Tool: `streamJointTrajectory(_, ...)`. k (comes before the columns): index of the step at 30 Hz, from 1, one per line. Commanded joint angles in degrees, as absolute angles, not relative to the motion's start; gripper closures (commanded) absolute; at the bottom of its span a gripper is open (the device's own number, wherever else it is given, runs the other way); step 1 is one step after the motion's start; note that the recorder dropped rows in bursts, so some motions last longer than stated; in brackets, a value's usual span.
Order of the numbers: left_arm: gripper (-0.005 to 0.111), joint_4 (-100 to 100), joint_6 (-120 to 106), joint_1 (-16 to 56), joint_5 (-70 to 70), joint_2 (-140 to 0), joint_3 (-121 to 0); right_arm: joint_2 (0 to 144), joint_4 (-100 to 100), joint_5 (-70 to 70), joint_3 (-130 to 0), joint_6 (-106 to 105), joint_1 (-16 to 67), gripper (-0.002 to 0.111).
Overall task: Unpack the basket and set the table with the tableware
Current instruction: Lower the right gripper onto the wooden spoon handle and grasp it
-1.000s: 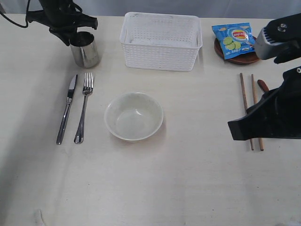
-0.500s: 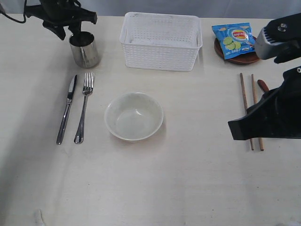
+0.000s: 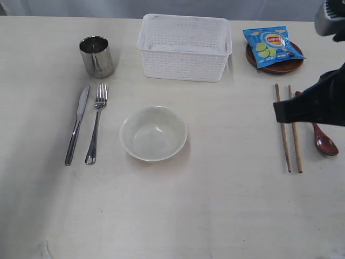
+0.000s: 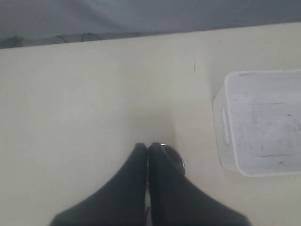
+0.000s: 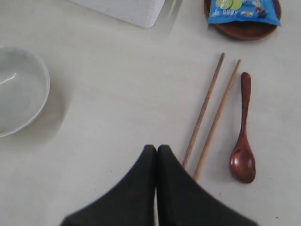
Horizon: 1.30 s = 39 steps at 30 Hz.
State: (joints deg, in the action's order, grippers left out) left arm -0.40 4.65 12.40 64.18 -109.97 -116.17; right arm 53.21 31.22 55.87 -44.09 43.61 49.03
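withdrawn from the exterior view, the left arm no longer stood over the steel cup, which remained upright on the table, left of the basket. the right arm had shifted aside, uncovering the wooden spoon beside the chopsticks. left wrist view: the left gripper was pressed together, empty, over the cup. right wrist view: the right gripper was pressed together, empty, near the chopsticks.

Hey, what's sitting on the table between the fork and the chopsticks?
Only the pale bowl, nearer the fork than the chopsticks; the exterior view shows it.
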Motion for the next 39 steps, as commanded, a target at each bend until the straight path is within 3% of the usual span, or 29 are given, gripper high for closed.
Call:
streamJointTrajectory(1,0.106,0.0,4.3,12.6,66.6,-105.6,-116.4,52.9,37.7,57.5,-47.0,46.0,48.7,0.109)
streamJointTrajectory(9,0.107,-0.9,3.8,12.6,60.2,-97.6,-107.5,53.3,42.8,59.5,-57.4,47.0,48.7,0.109)
streamJointTrajectory(19,0.107,-0.9,3.4,12.6,39.8,-78.5,-77.8,63.0,45.5,64.1,-67.6,41.6,47.6,0.109)
streamJointTrajectory(25,0.107,-0.9,4.4,12.6,33.5,-65.6,-63.1,72.7,38.0,64.0,-70.7,30.3,33.9,0.109)
streamJointTrajectory(33,0.107,-0.5,4.4,12.6,33.3,-49.8,-54.2,87.7,6.8,62.8,-74.6,3.9,9.0,0.109)
streamJointTrajectory(39,0.107,-0.6,4.4,12.6,33.5,-39.9,-49.3,95.0,1.2,61.7,-74.6,-1.4,0.4,0.108)
